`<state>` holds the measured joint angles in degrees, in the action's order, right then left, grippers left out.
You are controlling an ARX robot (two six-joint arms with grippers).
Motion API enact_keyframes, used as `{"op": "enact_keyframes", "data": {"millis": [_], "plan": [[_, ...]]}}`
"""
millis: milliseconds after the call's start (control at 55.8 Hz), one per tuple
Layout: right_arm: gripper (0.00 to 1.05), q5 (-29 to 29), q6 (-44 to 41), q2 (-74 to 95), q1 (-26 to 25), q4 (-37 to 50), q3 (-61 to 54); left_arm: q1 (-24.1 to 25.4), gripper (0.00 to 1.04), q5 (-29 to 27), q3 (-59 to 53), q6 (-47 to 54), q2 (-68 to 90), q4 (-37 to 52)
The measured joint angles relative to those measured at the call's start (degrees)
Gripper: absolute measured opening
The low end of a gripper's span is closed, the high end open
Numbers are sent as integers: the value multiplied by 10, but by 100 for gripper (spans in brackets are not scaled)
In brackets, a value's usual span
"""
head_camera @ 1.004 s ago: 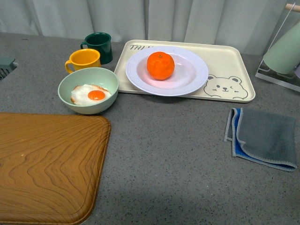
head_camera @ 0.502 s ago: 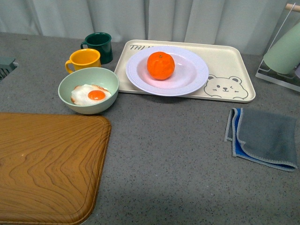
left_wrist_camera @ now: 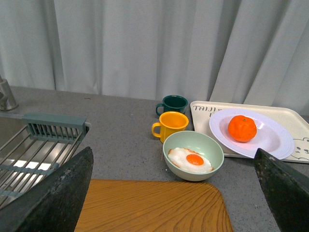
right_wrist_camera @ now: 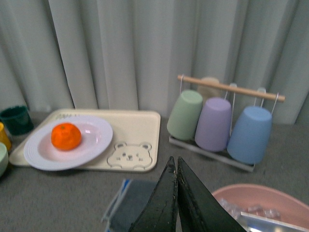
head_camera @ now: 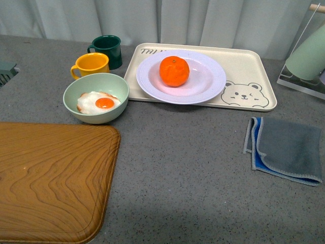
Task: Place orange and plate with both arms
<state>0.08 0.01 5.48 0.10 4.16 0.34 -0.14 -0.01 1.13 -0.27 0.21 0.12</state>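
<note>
A wooden board [head_camera: 51, 178] covers the near left of the grey desk [head_camera: 177, 162]. Behind it stands a pale green bowl [head_camera: 95, 97] holding a fried egg [head_camera: 99, 103], with a yellow mug [head_camera: 90, 65] and a dark green mug [head_camera: 106, 50] further back. Just right of the bowl lies a cream bear tray [head_camera: 244, 76]; the plate [head_camera: 203, 81] rests on its left part, and the orange [head_camera: 174, 70] sits in the plate. A folded grey cloth [head_camera: 287, 148] lies on the desk to the right, with a cup rack [right_wrist_camera: 217, 121] at the far right. The left pincer [left_wrist_camera: 169, 193] stands wide apart, holding nothing. The right pincer [right_wrist_camera: 175, 198] has its fingertips pressed together, empty.
</note>
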Motion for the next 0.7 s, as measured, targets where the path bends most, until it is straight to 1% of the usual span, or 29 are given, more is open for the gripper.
{"op": "enact_keyframes", "data": {"millis": [18,54,287,323,341,376,448,538,591,663,699], "plan": [[1,0,0,-16,0,-21,0,0,98,0,0,0,0,0],[1,0,0,-33,0,-36,0,0,98,0,0,0,0,0],[1,0,0,-52,0,-41,0,0,98,0,0,0,0,0],[6,0,0,-52,0,-41,0,0,98,0,0,0,0,0],[11,0,0,-52,0,-41,0,0,98,0,0,0,0,0],[19,0,0,-52,0,-41,0,0,98,0,0,0,0,0],[29,0,0,-52,0,-41,0,0,98,0,0,0,0,0],[47,0,0,-53,0,-41,0,0,98,0,0,0,0,0],[61,0,0,-53,0,-41,0,0,98,0,0,0,0,0],[72,0,0,-53,0,-41,0,0,98,0,0,0,0,0],[79,0,0,-53,0,-41,0,0,98,0,0,0,0,0]]}}
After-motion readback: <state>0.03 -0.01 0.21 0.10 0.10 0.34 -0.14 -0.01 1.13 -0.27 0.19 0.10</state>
